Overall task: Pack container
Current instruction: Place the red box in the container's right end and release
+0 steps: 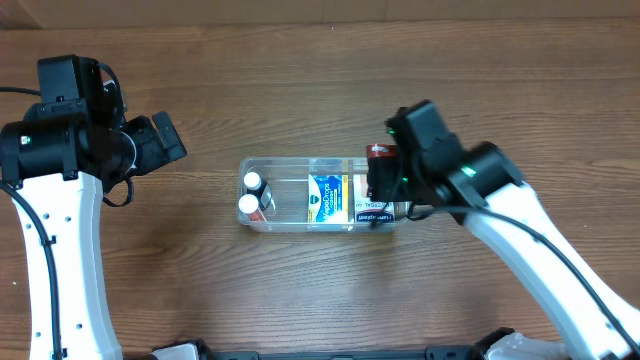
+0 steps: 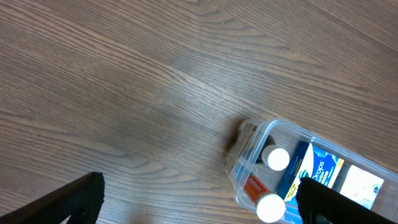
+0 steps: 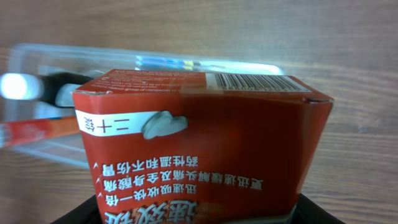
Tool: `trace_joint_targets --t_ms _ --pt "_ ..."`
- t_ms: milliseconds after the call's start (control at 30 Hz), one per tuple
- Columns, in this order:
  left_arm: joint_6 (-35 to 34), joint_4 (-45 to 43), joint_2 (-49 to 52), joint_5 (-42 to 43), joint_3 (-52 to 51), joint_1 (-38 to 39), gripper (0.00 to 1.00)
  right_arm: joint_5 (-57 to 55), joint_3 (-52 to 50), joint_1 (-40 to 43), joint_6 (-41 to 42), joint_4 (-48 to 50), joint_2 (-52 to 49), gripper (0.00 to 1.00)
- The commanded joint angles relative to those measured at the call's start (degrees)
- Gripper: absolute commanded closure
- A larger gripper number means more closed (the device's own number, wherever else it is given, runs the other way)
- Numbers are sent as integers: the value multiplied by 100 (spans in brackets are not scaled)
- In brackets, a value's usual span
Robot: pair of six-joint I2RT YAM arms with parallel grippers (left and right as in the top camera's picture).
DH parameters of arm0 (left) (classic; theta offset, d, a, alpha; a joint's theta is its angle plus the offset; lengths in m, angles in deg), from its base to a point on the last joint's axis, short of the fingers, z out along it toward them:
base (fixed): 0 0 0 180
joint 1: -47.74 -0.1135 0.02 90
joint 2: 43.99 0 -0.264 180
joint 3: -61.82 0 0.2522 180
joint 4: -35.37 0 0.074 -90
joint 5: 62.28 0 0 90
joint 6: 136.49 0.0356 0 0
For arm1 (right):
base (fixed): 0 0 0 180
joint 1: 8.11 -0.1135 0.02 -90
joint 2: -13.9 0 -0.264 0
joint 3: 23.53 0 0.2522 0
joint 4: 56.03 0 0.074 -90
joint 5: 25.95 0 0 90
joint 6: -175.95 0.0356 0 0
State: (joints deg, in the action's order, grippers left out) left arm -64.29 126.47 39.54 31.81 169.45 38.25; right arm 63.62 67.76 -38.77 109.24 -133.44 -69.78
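Observation:
The clear plastic container (image 1: 285, 166) lies in the middle of the table. It holds two white-capped bottles (image 1: 250, 194), a blue and white box (image 1: 325, 198) and a mostly white box. My right gripper (image 1: 382, 185) is shut on a red box (image 1: 379, 154) and holds it at the container's right end. The red box (image 3: 199, 149) fills the right wrist view, with the container (image 3: 37, 56) behind it. My left gripper (image 2: 199, 205) is open and empty over bare wood to the left of the container (image 2: 249, 146).
The wooden table (image 1: 300, 60) stretches all round the container. The left arm (image 1: 60, 150) stands at the left side and the right arm (image 1: 520, 230) reaches in from the right front.

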Motion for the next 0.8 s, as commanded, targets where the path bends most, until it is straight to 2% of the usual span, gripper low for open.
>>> trace_joint_targets --t_ms 0,333,400,533,567,767 --pt "114 4 -28 -4 4 -22 0 -57 122 -13 306 37 -651 35" --pt "111 2 -28 -2 4 -22 0 52 118 -13 354 94 -1921 33" --pt "114 2 -28 -2 4 -22 0 52 118 -13 354 118 -1982 26" --pt "111 2 -28 -2 4 -22 0 50 118 -13 354 127 -1985 3" --pt "111 2 -28 -2 4 -22 0 50 118 -13 354 125 -1987 0" --pt "111 26 -28 0 4 -22 0 48 157 -13 354 142 -1982 3"
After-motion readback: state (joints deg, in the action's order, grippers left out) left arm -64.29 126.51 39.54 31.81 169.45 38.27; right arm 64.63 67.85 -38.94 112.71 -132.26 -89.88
